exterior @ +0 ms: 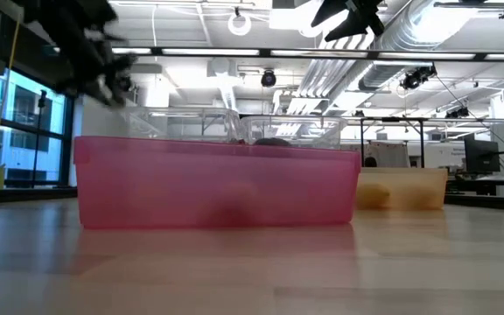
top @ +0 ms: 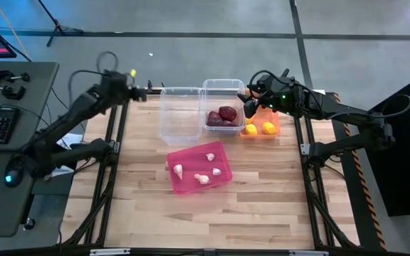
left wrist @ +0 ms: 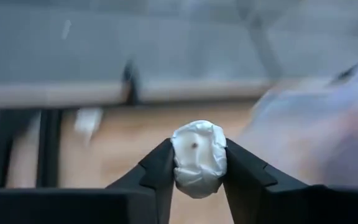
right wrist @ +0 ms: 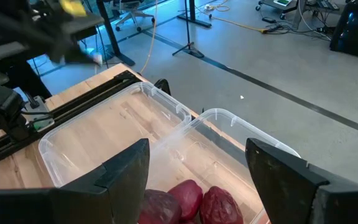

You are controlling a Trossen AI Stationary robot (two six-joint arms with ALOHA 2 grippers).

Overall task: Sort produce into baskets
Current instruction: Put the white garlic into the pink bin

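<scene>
Left gripper (left wrist: pixel 197 163) is pinching a small white garlic bulb (left wrist: pixel 197 157) near the table's far-left edge, beside the empty clear plastic bin (top: pixel 180 114). Right gripper (right wrist: pixel 197 168), jaws spread, is hovering over dark red beets (right wrist: pixel 185 202) lying in the second clear bin (top: pixel 223 89).

Four baskets set on the counter (top: pixel 141 213), empty clear basket (top: pixel 179 114) and beet-filled clear basket (top: pixel 223 107) near the far edge, orange basket (top: pixel 263 126) with lemons beside them, pink basket (top: pixel 198 168) with garlic nearer centre.
</scene>
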